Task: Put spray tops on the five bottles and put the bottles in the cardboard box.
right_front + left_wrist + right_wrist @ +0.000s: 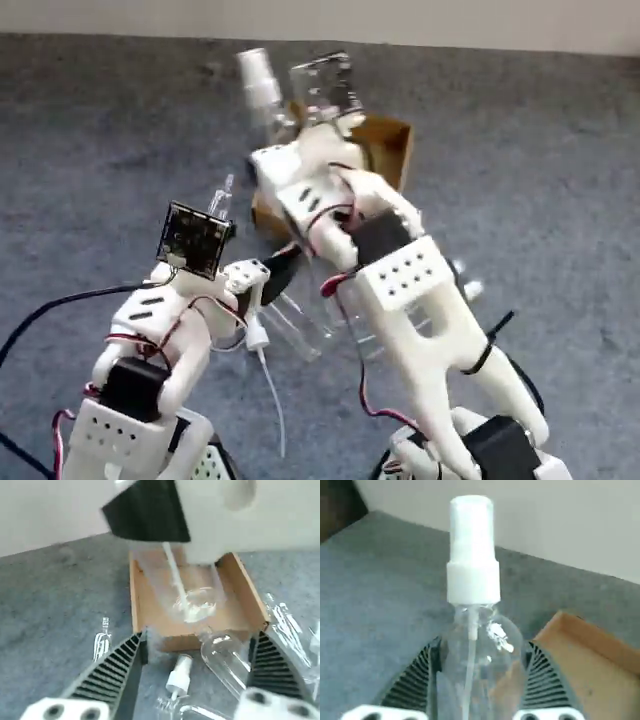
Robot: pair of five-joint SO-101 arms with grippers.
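White-capped clear bottle (481,640) is clamped between the ribbed black jaws of the right gripper (482,665), pinched on both sides of its body, with the neck rising out past the fingertips. Its spray top (472,555) is seated on that neck, and a thin dip tube (469,672) runs down inside the see-through body. Just beyond this gripper and lower down lies the cardboard box (587,652); from the left wrist, the held bottle hangs over the box's open floor. Left gripper (197,647) is well above the grey carpet (55,605) with its jaws spread wide apart. Ahead of it, framed between its two fingers (117,672), lie a loose spray top (179,674) and a bare bottle (225,662) on its side, both just short of the box's near wall. A small uncapped bottle (102,641) is on the carpet outside one finger, and more clear bottles (292,630) lie outside the other
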